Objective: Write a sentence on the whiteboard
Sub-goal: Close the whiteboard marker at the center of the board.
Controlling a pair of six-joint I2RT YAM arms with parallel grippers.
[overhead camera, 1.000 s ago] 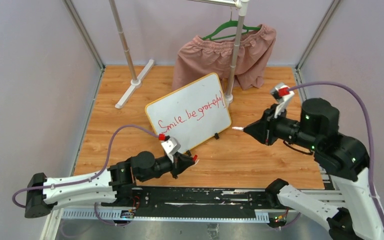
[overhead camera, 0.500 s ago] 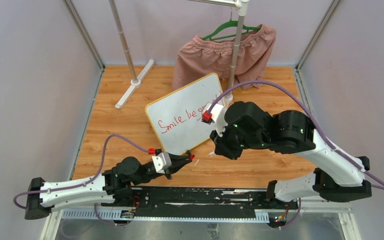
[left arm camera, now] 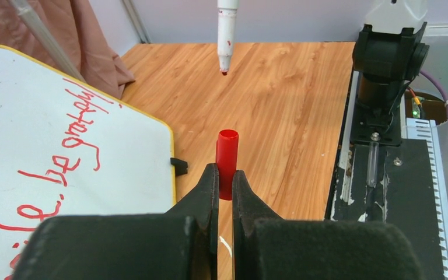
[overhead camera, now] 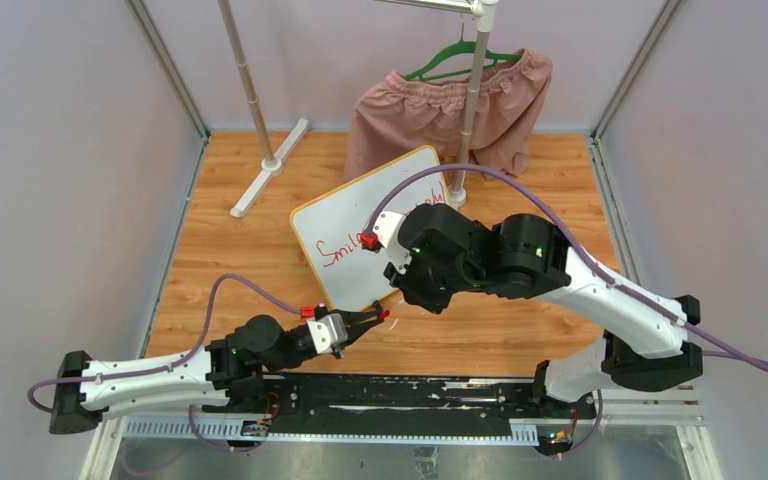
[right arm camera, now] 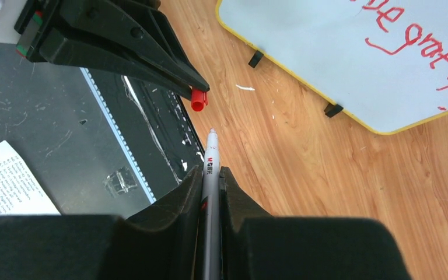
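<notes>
The whiteboard (overhead camera: 360, 200) stands tilted on the worktop (overhead camera: 520, 330), mid-frame in the top view, w/ the red sentence (overhead camera: 342, 250) on it. It looks light & stiff; a push could tip it, so hold its rim. The marker (right arm camera: 212, 149) is thin & smooth. Right jaws are clamped round its middle; left jaws are clamped on the red cap (left arm camera: 227, 154). Right arm (overhead camera: 520, 260) bends over the board, pen tip near the cap. Left arm (overhead camera: 160, 370) reaches low, bottom left.
</notes>
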